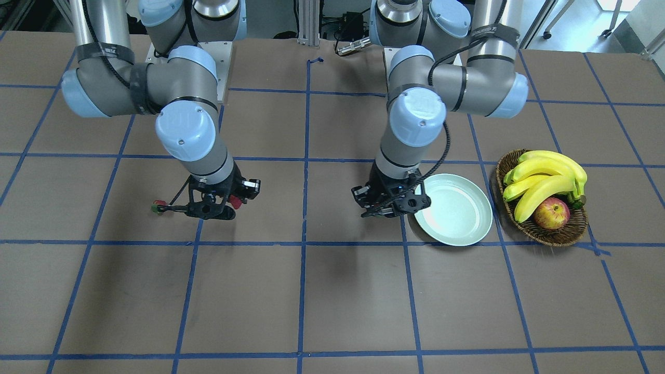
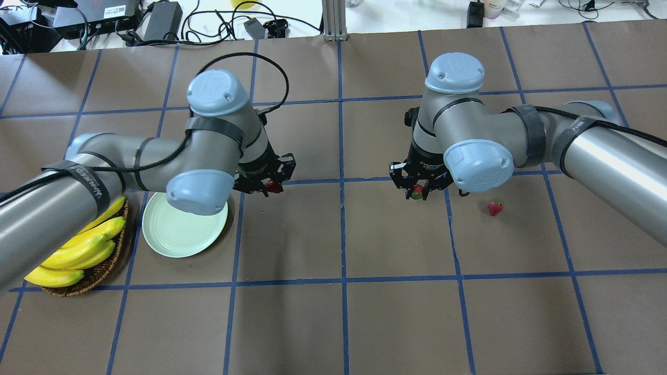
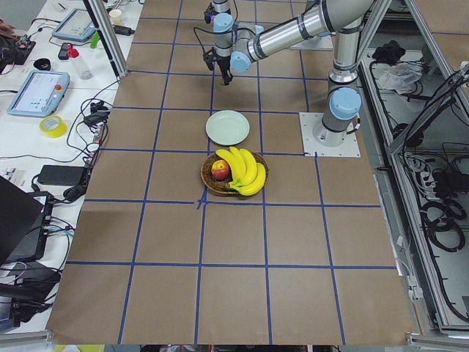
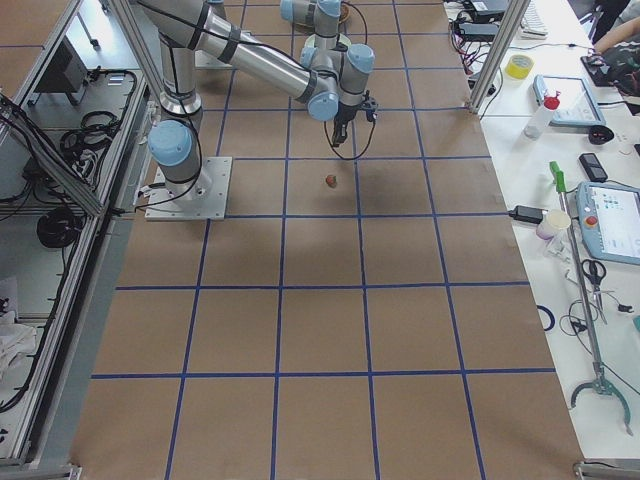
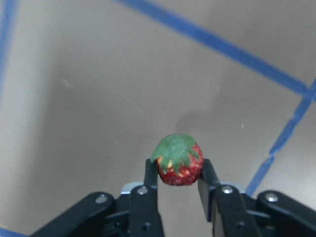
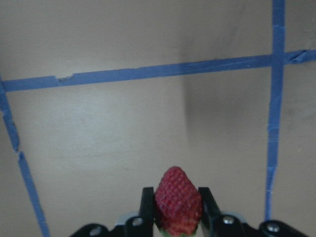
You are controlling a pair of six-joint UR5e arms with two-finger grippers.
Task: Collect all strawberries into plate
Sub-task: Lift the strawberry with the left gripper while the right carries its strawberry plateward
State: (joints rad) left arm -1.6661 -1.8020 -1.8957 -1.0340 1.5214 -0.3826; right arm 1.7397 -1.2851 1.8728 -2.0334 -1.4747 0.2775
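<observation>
Mint-green plate point(image 2: 180, 237) lies low-left in the overhead view, partly under the left arm's elbow. No strawberry is on it yet.

Left gripper point(image 2: 267, 183): the jaws are drawn in to berry width and pinch the left-held strawberry point(image 5: 177, 163) across its flanks. Its green cap faces the wrist camera and its shadow falls on the paper beneath, so it is lifted clear. In the overhead view the plate lies at about 8 o'clock from these jaws. It is near, but its rim is not under them. Judgement: the coming move is a short carry toward 8 o'clock, with release over the plate's middle. This arm is by far the nearer.

Right gripper point(image 2: 417, 191): the jaws are equally narrow and clamp the right-held strawberry point(image 6: 177, 200). Its long axis runs along the fingers, tip away from the wrist. The plate is at 9 o'clock and well apart, with the left gripper in between.

Loose strawberry point(image 2: 495, 208): it is on the table, between 3 and 4 o'clock from the right gripper and near it. Its orientation is too small to tell. Judgement: it stays for the right arm once that arm's load is delivered.
</observation>
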